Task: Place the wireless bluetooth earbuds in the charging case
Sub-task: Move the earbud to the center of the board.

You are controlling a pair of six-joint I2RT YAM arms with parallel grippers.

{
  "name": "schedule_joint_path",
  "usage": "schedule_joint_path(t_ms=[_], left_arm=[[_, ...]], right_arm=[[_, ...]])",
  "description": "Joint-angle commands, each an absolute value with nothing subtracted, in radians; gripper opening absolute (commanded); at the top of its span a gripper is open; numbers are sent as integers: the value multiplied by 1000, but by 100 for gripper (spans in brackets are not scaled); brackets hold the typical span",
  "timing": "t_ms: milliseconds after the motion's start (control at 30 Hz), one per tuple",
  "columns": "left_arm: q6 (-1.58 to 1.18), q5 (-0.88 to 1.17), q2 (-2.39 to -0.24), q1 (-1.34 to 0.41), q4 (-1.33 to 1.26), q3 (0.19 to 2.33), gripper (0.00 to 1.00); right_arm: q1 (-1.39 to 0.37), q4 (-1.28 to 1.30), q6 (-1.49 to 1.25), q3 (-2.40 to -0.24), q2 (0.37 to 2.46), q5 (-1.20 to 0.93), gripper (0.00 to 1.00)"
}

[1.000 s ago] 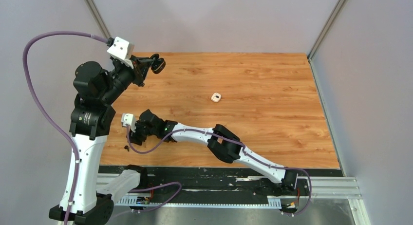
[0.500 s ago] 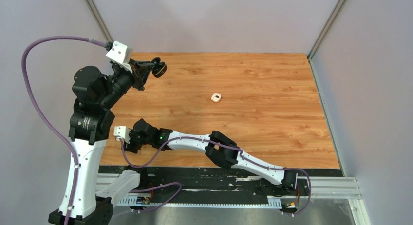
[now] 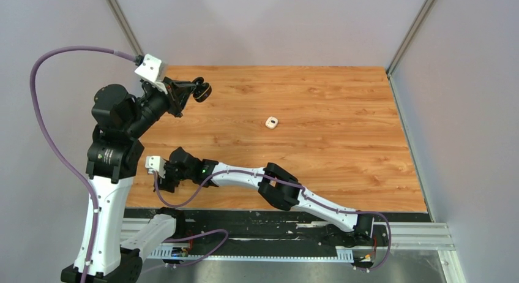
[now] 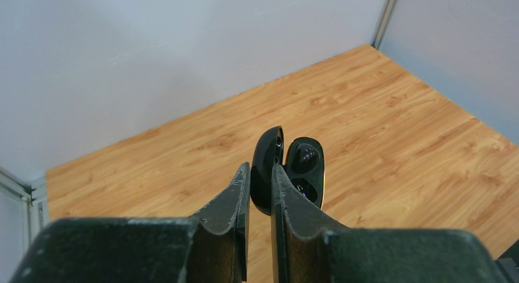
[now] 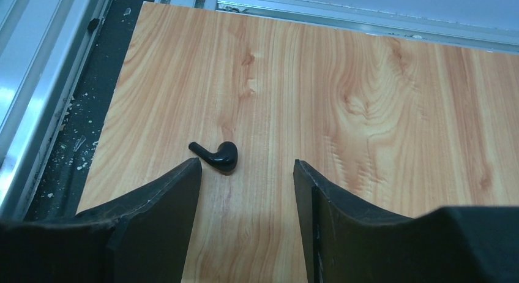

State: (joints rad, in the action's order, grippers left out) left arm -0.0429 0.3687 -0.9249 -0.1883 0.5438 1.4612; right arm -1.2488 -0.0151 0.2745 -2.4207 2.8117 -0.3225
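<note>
My left gripper [image 4: 260, 171] is shut on the lid of a glossy black charging case [image 4: 304, 166], held open in the air over the table's far left [image 3: 202, 90]. Its inner half shows two dark wells; whether an earbud sits in them I cannot tell. One black stemmed earbud [image 5: 216, 155] lies on the wood near the table's front left edge. My right gripper [image 5: 246, 166] hovers low just behind it, open, with bare wood between its fingers and the earbud just past the left fingertip [image 5: 191, 169]. In the top view this gripper [image 3: 164, 183] covers the earbud.
A small white case-like object [image 3: 272, 122] lies near the table's middle. A metal rail and black strip [image 5: 55, 111] border the table's edge just in front of the earbud. Grey walls close in the back and sides.
My right arm has swung left and toward the near edge, and its jaws have widened. My left gripper has shifted slightly right with the case.
</note>
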Motion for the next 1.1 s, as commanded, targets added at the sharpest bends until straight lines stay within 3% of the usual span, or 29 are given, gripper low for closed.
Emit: schedule_joint_path(t_ms=[0, 300, 500, 1067], left_arm=[[-77, 394, -929, -184, 531, 1463, 0], [-63, 399, -936, -184, 551, 1469, 0], [-59, 415, -935, -184, 566, 1469, 0], [-55, 387, -887, -184, 548, 1413, 0]], right_arm=[[-1256, -20, 255, -2438, 2755, -355, 59], [-1256, -19, 267, -2443, 2729, -314, 57], [-1266, -174, 421, -2454, 2755, -271, 56], [-1305, -174, 844, -2479, 2860, -505, 65]])
